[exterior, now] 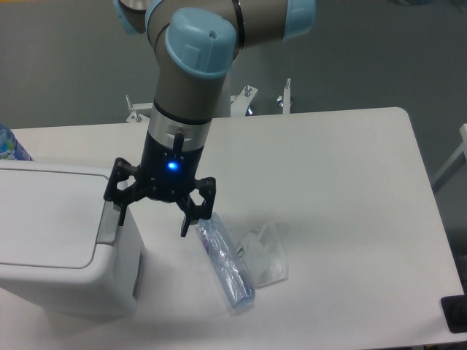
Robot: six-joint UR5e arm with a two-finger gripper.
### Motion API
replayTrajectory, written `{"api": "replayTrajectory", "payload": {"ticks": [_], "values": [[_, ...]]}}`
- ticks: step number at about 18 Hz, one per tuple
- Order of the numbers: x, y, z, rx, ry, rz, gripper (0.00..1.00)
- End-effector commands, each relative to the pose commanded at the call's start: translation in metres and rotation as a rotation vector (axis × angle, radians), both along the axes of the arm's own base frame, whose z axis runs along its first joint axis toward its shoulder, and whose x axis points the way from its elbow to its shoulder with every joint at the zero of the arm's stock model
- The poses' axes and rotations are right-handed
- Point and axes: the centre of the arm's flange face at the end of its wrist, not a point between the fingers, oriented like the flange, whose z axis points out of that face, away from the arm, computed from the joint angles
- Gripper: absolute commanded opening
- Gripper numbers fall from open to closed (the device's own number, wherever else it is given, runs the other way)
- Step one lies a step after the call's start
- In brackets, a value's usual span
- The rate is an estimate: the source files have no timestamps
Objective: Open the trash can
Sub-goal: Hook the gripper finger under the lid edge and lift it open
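You are looking at a white table [350, 168] that fills most of the view, its far edge running along a grey floor. The biggest thing on it is the trash can [55, 240], a boxy white bin with rounded corners standing at the near left corner of the table, cut off by the left edge of the view. Its flat white lid [44, 215] lies down and closed. The grey push tab [110, 222] sits on the right rim of the lid, facing the middle of the table.

The arm [193, 65] comes down from the far side, grey with pale blue joint caps, and a blue light glows on its wrist. The gripper [154, 214] hangs just to the right of the bin, its two black fingers spread wide apart with nothing between them. The left finger [117, 200] is over the push tab at the lid's right rim; you cannot tell whether it touches. The right finger [195, 211] hangs over bare tabletop, near the far end of the bottle.

To the right of the bin, a crushed clear plastic bottle [226, 264] lies on its side, running from far left to near right. A crumpled clear wrapper [265, 255] lies just beside it on the right. At the far left edge, behind the bin, a small part of a blue patterned object [9, 144] shows.
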Motion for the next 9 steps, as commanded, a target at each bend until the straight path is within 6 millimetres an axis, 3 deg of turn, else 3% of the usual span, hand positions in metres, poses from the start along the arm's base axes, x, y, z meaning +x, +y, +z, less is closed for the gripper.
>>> {"api": "replayTrajectory", "payload": {"ticks": [9], "values": [[0.011, 0.005, -0.008, -0.009, -0.007, -0.008, 1.00]]}}
